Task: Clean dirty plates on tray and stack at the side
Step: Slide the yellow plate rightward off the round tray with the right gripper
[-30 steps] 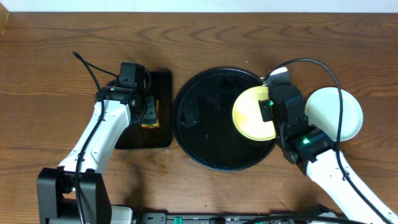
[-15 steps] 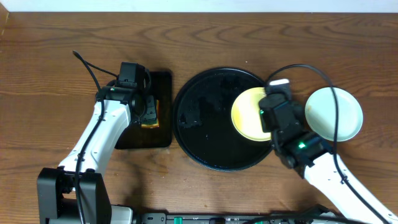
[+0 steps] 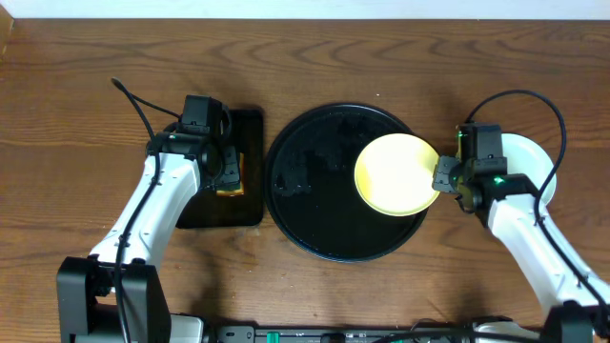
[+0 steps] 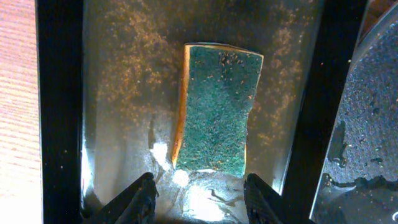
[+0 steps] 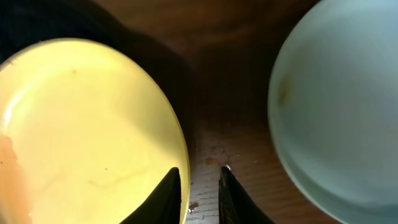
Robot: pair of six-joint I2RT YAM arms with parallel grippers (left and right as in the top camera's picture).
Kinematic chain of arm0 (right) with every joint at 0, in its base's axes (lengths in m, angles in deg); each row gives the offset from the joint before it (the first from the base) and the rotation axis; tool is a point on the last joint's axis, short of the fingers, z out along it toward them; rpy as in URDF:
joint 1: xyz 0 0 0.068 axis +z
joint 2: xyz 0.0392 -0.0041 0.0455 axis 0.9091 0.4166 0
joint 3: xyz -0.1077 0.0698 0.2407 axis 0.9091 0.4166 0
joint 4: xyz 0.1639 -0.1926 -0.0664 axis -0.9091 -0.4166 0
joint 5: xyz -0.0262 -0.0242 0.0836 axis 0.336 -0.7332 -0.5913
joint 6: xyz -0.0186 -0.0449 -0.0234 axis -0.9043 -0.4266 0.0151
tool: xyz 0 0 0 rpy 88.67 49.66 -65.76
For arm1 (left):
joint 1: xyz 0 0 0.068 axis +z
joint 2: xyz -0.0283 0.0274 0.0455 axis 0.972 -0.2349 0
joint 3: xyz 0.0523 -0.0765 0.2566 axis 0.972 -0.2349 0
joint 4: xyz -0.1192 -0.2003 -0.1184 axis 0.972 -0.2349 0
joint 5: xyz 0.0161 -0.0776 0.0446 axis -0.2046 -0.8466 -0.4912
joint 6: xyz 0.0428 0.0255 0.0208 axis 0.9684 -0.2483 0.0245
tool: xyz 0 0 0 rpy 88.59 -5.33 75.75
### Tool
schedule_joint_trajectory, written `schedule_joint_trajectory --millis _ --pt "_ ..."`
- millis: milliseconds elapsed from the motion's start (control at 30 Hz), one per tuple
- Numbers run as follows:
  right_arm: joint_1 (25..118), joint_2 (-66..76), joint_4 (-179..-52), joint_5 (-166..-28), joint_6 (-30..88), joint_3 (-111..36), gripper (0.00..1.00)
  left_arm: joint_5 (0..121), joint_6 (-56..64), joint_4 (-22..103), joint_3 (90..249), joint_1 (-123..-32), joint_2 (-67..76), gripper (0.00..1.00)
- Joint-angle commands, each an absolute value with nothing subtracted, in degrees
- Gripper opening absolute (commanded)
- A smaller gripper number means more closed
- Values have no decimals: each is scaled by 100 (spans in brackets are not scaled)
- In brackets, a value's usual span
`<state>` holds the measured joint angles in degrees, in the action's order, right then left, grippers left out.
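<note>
The right gripper (image 5: 199, 194) sits at the yellow plate's (image 3: 391, 173) right rim. Its fingers are narrowly parted, wood showing between them, and they clamp nothing yet. The rim lies at that gap's edge, probably so it can be pinched there. The plate lies on the tray's (image 3: 315, 224) right edge and has an orange-red smear, so cleaning it seems next. A mint plate (image 5: 336, 106) rests on the table (image 3: 95, 76) just beside, likely the stacking spot. The left gripper (image 4: 202, 200) hovers spread and empty over the sponge (image 4: 214, 109), which lies flat in the small tray (image 4: 112, 93).
</note>
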<state>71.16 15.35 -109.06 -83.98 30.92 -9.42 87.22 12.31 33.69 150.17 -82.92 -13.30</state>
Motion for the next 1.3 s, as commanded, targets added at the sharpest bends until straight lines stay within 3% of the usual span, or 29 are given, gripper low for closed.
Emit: schedule_joint_trajectory --millis 0,233,433,767,1067,1267 --pt "6959 1793 -10853 -9130 3100 -1003 21 8733 1235 3375 15056 -8298 -1341 48" --pt "6952 2256 -10862 -9137 3102 -1001 22 8733 1235 3393 15056 -8298 -1341 48" --pt "6952 2350 -10818 -9139 3186 -1001 10 8733 1235 3393 15056 -8298 -1341 48" --pt "6952 2355 -10792 -9244 3188 -911 1 8733 1235 3393 15056 -8298 -1341 47" --pt "6954 2355 -10720 -9242 3341 -909 1 8733 1235 3391 15056 -8298 -1341 48" --pt "6970 1885 -10390 -9698 2654 -975 1 8733 1235 3393 15056 -8298 -1341 47"
